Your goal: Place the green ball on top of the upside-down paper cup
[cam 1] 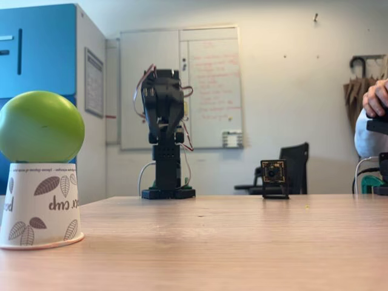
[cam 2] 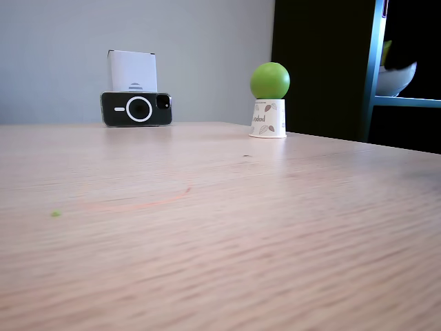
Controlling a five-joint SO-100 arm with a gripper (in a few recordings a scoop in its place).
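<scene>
Matte ball (cam 1: pixel 41 126), paper cup (cam 1: pixel 41 205), seemingly wood table (cam 1: pixel 242 242).

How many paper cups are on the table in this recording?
1. The paper cup stands upside down at the left of the table in a fixed view, with the green ball resting on it; both fixed views show it. None looks hidden.

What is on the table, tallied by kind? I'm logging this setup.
Green ball: 1, resting on the cup
Upside-down paper cup: 1
Robot arm: 1
Small camera on a stand: 1
Phone: 1, propped on its side
White box: 1, behind the phone
Total: 6
</scene>
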